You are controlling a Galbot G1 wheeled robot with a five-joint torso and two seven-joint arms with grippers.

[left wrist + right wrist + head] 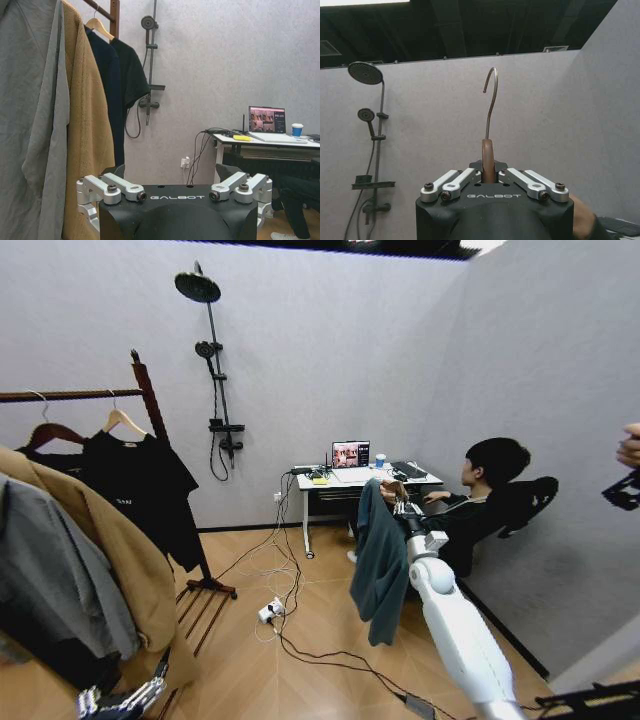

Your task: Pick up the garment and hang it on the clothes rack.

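Observation:
The dark teal garment (380, 562) hangs from a wooden hanger (488, 156) with its metal hook (491, 100) pointing up. My right gripper (402, 506) is shut on the hanger's neck (488, 175), held out at mid-room to the right of the clothes rack. The rack's top bar (70, 395) and knob-topped end post (150, 400) stand at the left, its post also visible from the left wrist (115, 17). My left gripper (120, 702) hangs low beside the rack's clothes, open and holding nothing (175, 192).
A black T-shirt (145, 485), tan coat (120, 560) and grey top (55, 580) fill the rack. A shower fixture (212, 370) is on the back wall. A desk (365, 478) with laptop, a seated person (490, 495), and floor cables with a power strip (270, 612) lie ahead.

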